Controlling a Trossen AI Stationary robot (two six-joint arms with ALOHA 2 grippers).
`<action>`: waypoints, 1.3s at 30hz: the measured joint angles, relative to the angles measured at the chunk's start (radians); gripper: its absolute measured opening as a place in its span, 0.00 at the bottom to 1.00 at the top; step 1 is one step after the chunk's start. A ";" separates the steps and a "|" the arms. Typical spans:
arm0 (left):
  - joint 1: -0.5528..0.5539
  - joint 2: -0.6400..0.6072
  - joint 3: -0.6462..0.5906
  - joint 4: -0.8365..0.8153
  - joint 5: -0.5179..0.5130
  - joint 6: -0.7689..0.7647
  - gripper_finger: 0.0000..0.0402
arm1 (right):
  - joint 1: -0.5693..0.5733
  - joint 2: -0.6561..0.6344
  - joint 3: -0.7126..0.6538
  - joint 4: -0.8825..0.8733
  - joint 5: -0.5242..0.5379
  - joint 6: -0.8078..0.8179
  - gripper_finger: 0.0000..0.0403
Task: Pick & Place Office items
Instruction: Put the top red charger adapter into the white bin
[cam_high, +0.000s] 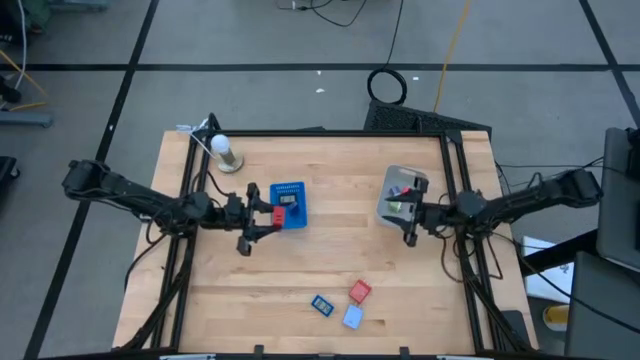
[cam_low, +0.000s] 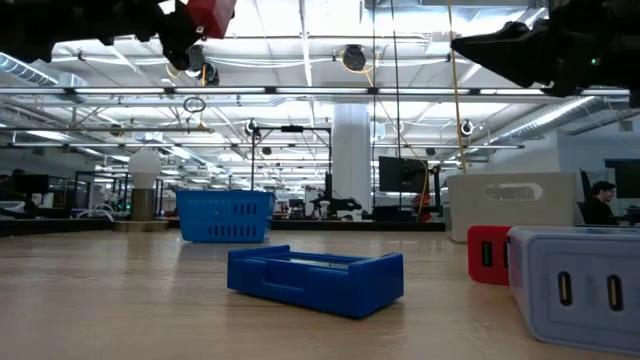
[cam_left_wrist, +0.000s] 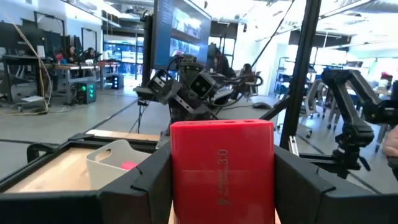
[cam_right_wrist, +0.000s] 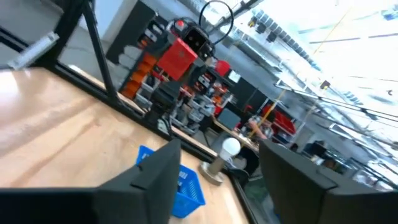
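Observation:
My left gripper (cam_high: 268, 216) hangs over the table's left middle, shut on a red office item (cam_left_wrist: 221, 165), next to the blue basket (cam_high: 290, 203). My right gripper (cam_high: 408, 220) stands open with nothing between its fingers (cam_right_wrist: 217, 180), over the translucent grey bin (cam_high: 390, 180), which holds small pieces. Three office items lie flat near the table's front edge: a dark blue one (cam_high: 322, 304), a red one (cam_high: 360, 291) and a light blue one (cam_high: 352, 317). The low view shows them close up: blue (cam_low: 315, 277), red (cam_low: 487, 253), light blue (cam_low: 575, 285). My left gripper pinches the red item's two opposite side faces (cam_left_wrist: 180, 174) between its two fingers. The fingers lie about level, coming from the table's left. The item stands upright in the hold, lifted clear, high above the table (cam_low: 208, 15).
A white bulb on a metal stand (cam_high: 222, 150) sits at the far left corner. Black frame rails (cam_high: 455, 180) run along the table's edges. Bare wood lies between the basket and the bin.

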 joint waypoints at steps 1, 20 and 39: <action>0.004 0.004 0.007 -0.003 0.002 -0.009 0.52 | 0.014 0.021 0.018 -0.005 0.023 -0.010 0.57; 0.038 0.219 0.267 -0.001 0.087 -0.087 0.52 | 0.181 0.459 0.376 0.066 0.206 -0.422 0.77; 0.049 0.464 0.459 0.105 0.096 -0.153 0.52 | 0.269 0.682 0.554 0.260 0.329 -0.706 0.77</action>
